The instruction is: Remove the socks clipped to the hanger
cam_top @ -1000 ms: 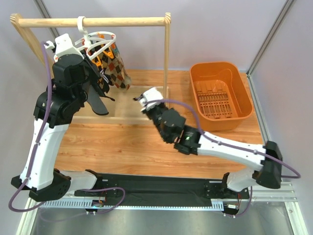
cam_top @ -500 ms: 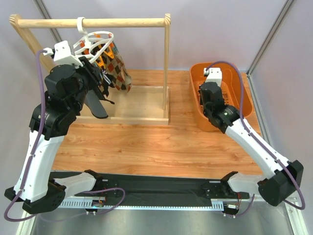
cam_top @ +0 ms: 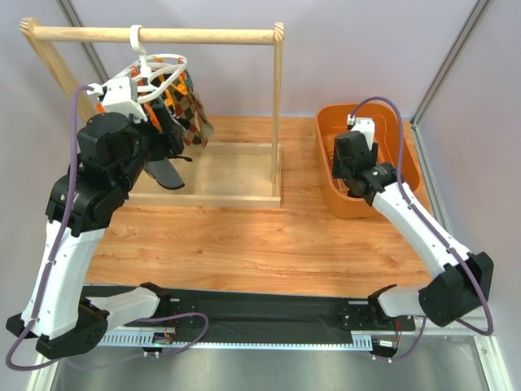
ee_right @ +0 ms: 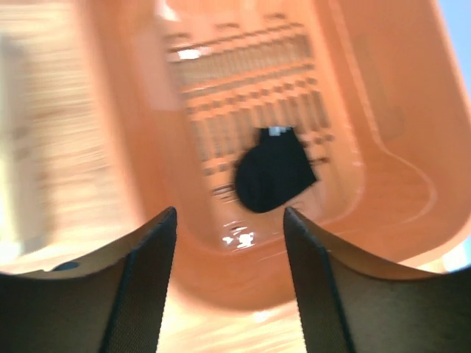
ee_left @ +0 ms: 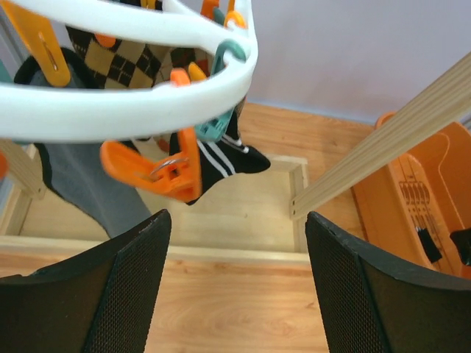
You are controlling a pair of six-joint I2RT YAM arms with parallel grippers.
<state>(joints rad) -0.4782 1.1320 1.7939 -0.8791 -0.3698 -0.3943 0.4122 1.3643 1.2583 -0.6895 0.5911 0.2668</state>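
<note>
The white ring hanger (cam_top: pixel 159 67) hangs from the wooden rail, with socks (cam_top: pixel 186 104) clipped under it. In the left wrist view the hanger (ee_left: pixel 132 110) fills the top, with an orange clip (ee_left: pixel 158 168), a teal clip (ee_left: pixel 219 123), an argyle sock (ee_left: pixel 125 59), a grey sock (ee_left: pixel 81 180) and a black striped sock (ee_left: pixel 221 158). My left gripper (ee_left: pixel 235 294) is open just below them and holds nothing. My right gripper (ee_right: pixel 229 287) is open over the orange basket (ee_right: pixel 412 184). A black sock (ee_right: pixel 274 170) lies loose on the basket floor, apart from the fingers.
The wooden rail frame (cam_top: pixel 278 114) stands at the back left on a pale base tray (cam_top: pixel 236 175). One of its uprights (ee_left: pixel 383 140) crosses the left wrist view. The orange basket (cam_top: pixel 407 155) sits at the back right, with my right gripper (cam_top: pixel 356 181) inside its rim.
My right arm swung from the rack to the basket and its jaws opened, leaving a black sock inside. My left jaws opened wider and the hanger tilted.
</note>
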